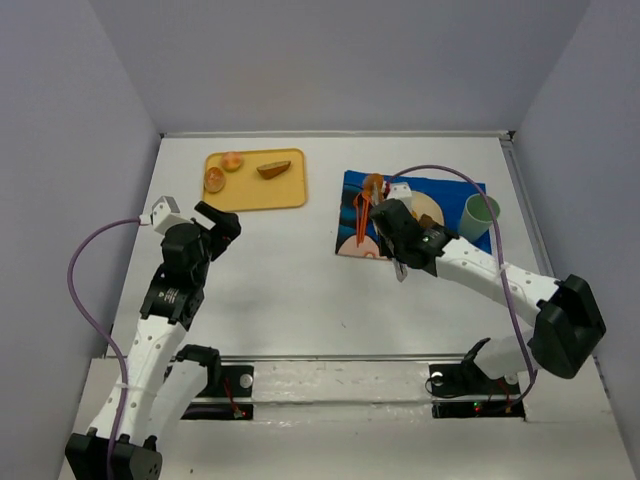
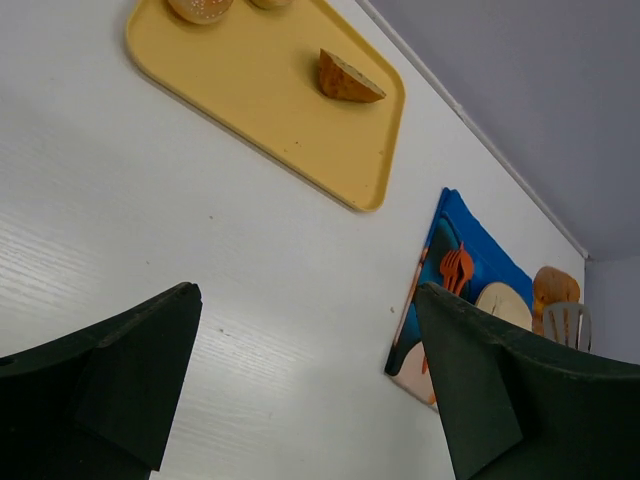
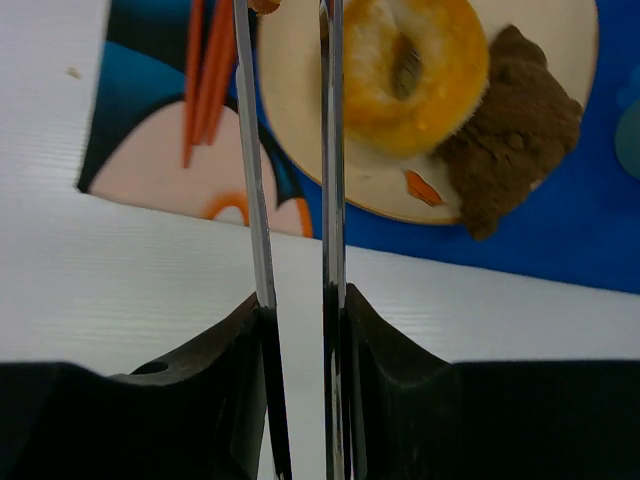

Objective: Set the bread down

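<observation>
The bread (image 1: 374, 183), a small reddish-brown chunk, is pinched at the tips of metal tongs (image 3: 250, 150) over the far left part of the blue mat (image 1: 455, 190). Only its edge shows at the top of the right wrist view (image 3: 265, 5). My right gripper (image 1: 402, 240) (image 3: 300, 300) is shut on the tongs' two blades. The tan plate (image 3: 300, 120), just right of the tongs, holds an orange-yellow ring-shaped bun (image 3: 420, 60) and a dark brown piece (image 3: 515, 120). My left gripper (image 1: 215, 225) (image 2: 305, 295) is open and empty above the bare table.
A yellow tray (image 1: 250, 195) at the back left holds two round buns and a pointed brown wedge slice (image 1: 273, 169) (image 2: 348, 80). Orange cutlery (image 1: 360, 215) lies on the mat's left side. A green cup (image 1: 480, 213) stands at the mat's right edge.
</observation>
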Controlling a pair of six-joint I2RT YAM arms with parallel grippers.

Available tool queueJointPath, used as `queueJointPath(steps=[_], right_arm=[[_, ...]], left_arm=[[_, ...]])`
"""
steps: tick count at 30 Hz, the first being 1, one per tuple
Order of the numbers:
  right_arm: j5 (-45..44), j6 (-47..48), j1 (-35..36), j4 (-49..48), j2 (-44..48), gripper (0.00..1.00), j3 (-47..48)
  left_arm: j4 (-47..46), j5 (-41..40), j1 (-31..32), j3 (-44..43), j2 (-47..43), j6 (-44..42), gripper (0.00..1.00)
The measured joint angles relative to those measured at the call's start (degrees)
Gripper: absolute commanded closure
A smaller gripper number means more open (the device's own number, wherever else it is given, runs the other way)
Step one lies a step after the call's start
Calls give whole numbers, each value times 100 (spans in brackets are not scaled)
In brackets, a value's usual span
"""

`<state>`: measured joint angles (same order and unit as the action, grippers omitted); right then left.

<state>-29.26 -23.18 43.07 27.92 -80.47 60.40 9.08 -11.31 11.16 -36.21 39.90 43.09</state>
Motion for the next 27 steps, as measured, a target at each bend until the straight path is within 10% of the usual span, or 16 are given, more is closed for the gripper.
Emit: queueJointPath(steps=[12,27], right_arm=[[-337,-772,-295,448,310,42,-772],[-424,-516,-295,645,592,43,-188]], left_arm=[[-28,46,0,9,26,-24,1],[-28,59,0,9,33,-22,1]])
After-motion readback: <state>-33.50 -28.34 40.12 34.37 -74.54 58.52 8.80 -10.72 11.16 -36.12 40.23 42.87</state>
